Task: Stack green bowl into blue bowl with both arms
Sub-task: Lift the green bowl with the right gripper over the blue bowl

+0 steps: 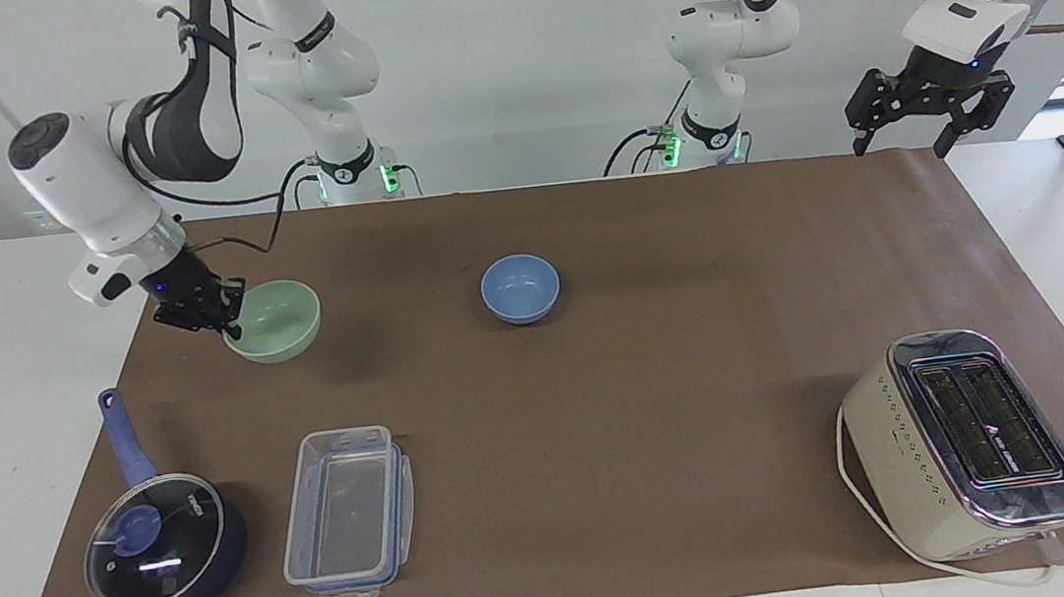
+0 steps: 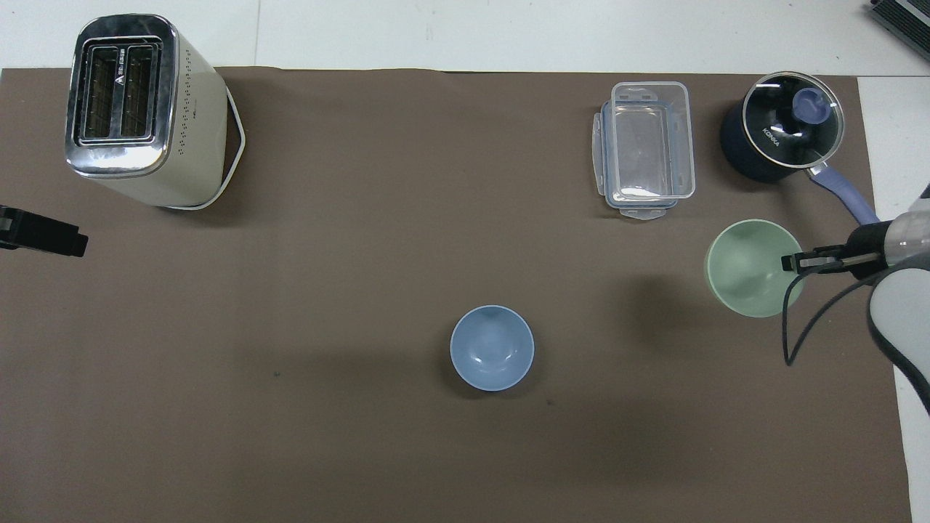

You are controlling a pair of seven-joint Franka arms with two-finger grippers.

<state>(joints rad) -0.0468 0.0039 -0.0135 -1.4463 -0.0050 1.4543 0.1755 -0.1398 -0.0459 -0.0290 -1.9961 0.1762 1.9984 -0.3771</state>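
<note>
White-walled lab, a white table [image 1: 8,393] covered by a brown mat [image 1: 603,410]. I place everything from the blue bowl [image 1: 520,288], which sits upright on the mat midway between the two arm ends, empty.

Your right gripper [image 1: 216,317] is clamped on the rim of the green bowl [image 1: 274,321], at the right arm's end from the blue bowl and well apart from it. The shadow on the mat beneath it shows the green bowl is lifted off the surface, tilted slightly.

Your left gripper [image 1: 900,133] hangs with fingers spread, holding nothing, above the mat's edge at the left arm's end, well apart from the blue bowl. That arm waits.

Farther from the robots than the blue bowl: a clear container [image 1: 349,515] and a lidded saucepan [image 1: 162,542] toward the right arm's end, a toaster [image 1: 967,443] toward the left arm's end.

Progress, as I judge it: pickup is done, so roughly the first third. Left for you: carry the green bowl over the blue bowl, lower it in, release. No part of the left arm's share has begun.
</note>
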